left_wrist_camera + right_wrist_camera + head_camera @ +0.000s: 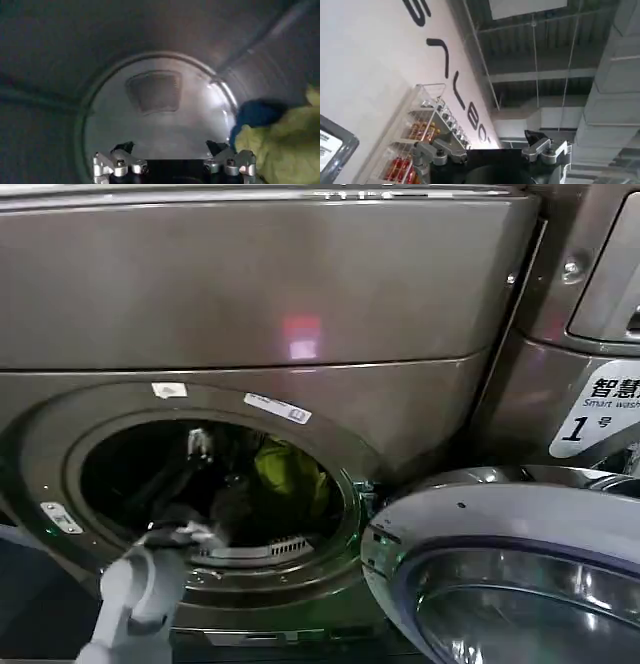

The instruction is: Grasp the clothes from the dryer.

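large bronze-grey metal front-loader dryer (300, 304) stood straight ahead in the head view, with its round port uncovered and its grey-rimmed glass door (520, 534) swung out low on the robot's right. held the clothes inside the drum: a lime-green fabric garment (290, 474) heaped toward the right side of the opening, and in the left wrist view the same lime-green fabric (285, 150) bunched against the drum wall with a dark blue garment (257, 114) just behind, touching it. showed no other garments clearly in the dark drum.

left tool (185, 534) on its pale grey arm was at the lower left rim of the port, pointed inward. seen from its own wrist camera, left tool (170, 147) was released, fingers spread wide, grasping nothing, aimed at the perforated back plate of the drum, with the clothes off to one side and not touched.

right tool (485, 145) was raised away from the machine, likewise released and empty, facing a white wall with black lettering (445, 55), a clear rack of bottles (425, 135) and the ceiling ducts.
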### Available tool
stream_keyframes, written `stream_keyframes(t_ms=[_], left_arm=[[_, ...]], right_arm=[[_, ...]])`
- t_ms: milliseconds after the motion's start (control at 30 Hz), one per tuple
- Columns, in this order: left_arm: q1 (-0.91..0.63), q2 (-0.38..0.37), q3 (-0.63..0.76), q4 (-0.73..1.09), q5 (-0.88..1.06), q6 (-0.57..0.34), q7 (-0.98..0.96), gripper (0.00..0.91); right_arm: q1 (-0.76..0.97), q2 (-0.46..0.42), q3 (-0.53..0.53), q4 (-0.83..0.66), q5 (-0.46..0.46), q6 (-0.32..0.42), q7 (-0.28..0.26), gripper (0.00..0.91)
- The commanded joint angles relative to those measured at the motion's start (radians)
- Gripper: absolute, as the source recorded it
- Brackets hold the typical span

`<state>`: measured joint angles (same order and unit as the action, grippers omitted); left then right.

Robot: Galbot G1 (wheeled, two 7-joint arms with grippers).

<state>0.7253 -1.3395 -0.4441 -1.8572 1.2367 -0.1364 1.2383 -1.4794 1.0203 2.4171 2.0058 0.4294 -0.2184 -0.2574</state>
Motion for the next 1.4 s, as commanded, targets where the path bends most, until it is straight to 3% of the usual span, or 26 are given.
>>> stream_keyframes(t_ms=[33,600,933,1400], left_arm=[[-0.083,0.078,0.136,0.096,-0.016,-0.017,0.112,0.907],[-0.128,0.232,0.284,0.130,-0.153,0.045,0.113,0.907],[-0.197,0.329,0.364,0.147,0.007,0.071,0.112,0.907],[-0.289,0.338,0.490,0.206,0.047,0.046,0.111,0.907]], right_arm=[[0.006,0.001,-0.010,-0.001,-0.001,0.002,-0.001,0.907],[0.018,0.006,-0.044,-0.009,-0.011,0.010,-0.004,0.907],[0.021,0.009,-0.060,-0.001,-0.011,0.010,-0.005,0.907],[0.021,0.012,-0.066,0.002,-0.009,0.011,-0.007,0.907]])
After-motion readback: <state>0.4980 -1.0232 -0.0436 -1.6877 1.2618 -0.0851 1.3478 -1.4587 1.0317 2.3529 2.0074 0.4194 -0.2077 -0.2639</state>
